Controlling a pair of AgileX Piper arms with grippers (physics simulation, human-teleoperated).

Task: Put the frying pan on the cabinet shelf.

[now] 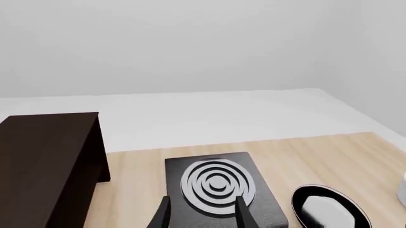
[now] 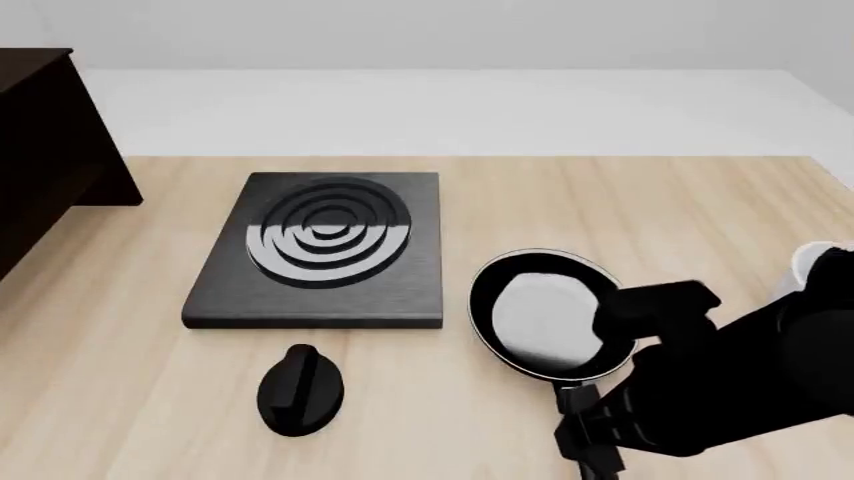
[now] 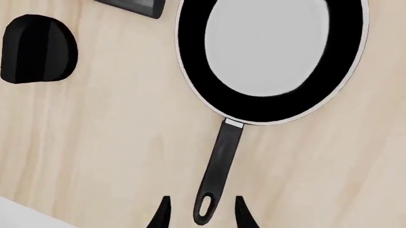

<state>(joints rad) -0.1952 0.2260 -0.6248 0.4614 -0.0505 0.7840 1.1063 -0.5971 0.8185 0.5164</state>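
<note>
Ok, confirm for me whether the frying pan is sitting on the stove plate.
No: in the front view the frying pan lies on the bare table, right of the stove plate.

- The worktop [image 2: 561,200] is rendered as pale wood with a fine grain and a matt finish.
- The pan [image 3: 269,52] is given a smooth light-grey inner surface, a black wall and a thin bright rim; its handle [image 3: 219,161] looks like smooth black plastic.
- The cabinet [image 1: 44,166] is shown as very dark matt wood.
- The stove [image 2: 320,255] is finished in brushed black, with glossy grey rings.
- The knob [image 2: 302,390] is plain black.
</note>
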